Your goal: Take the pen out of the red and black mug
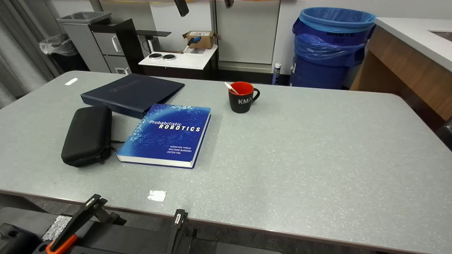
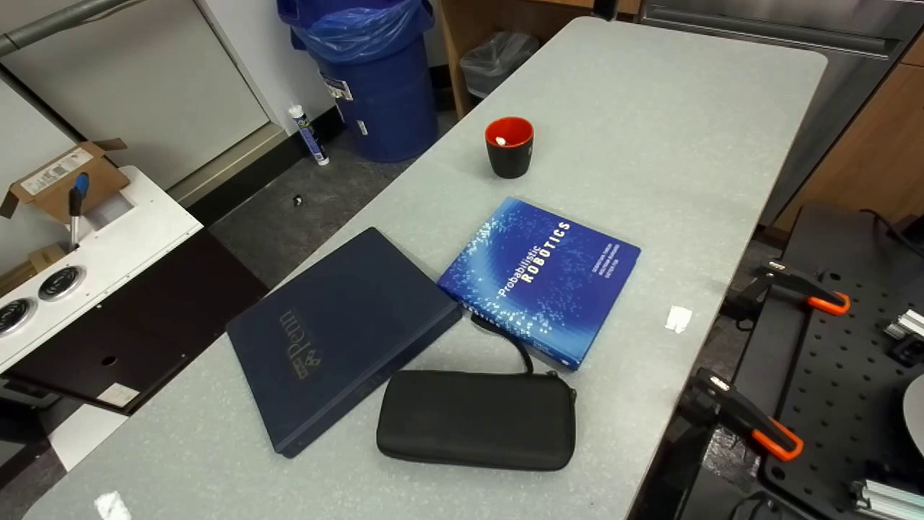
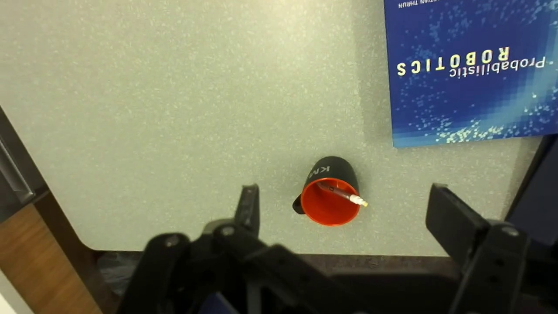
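Observation:
The red and black mug stands upright on the table near its far edge, and it also shows in an exterior view and in the wrist view. A pen leans inside it with its white end over the rim. In the wrist view the pen lies across the red opening, its end pointing right; its lower part is hidden in the mug. My gripper is open and empty, high above the mug, with the mug between the fingers in that view. Only its fingertips show at an exterior view's top edge.
A blue book lies beside the mug. A dark navy binder and a black zip case lie past it. Clamps sit by the table's near edge. A blue bin stands behind the table.

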### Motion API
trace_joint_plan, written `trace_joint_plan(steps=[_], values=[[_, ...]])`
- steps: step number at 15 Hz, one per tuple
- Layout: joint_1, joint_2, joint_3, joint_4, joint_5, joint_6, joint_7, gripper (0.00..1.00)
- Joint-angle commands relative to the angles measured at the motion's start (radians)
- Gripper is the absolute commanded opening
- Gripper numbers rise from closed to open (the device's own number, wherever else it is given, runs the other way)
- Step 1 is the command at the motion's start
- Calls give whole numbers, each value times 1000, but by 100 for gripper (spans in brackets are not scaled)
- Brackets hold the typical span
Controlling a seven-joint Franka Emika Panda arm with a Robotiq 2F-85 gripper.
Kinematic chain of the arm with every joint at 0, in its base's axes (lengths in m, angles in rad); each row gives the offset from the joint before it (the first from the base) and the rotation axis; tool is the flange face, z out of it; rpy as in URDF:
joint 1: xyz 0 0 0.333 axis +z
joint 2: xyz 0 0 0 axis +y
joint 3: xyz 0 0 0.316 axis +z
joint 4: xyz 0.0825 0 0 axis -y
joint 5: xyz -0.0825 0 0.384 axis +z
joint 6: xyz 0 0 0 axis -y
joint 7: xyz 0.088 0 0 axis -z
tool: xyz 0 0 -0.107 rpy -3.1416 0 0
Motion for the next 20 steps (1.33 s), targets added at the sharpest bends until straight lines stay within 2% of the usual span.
trace_joint_plan(steps=[1,3,6,8,10,14,20], values=[[10,0,-9,3,-3,-4,2,100],[3,25,2,14,-20,19,41,100],[-4,175,36,95,-39,72,180,100],[5,281,45,163,-46,63,237,100],[18,392,46,235,-95,79,345,100],[98,591,-9,388,-206,50,515,100],[216,826,-105,584,-194,16,597,100]])
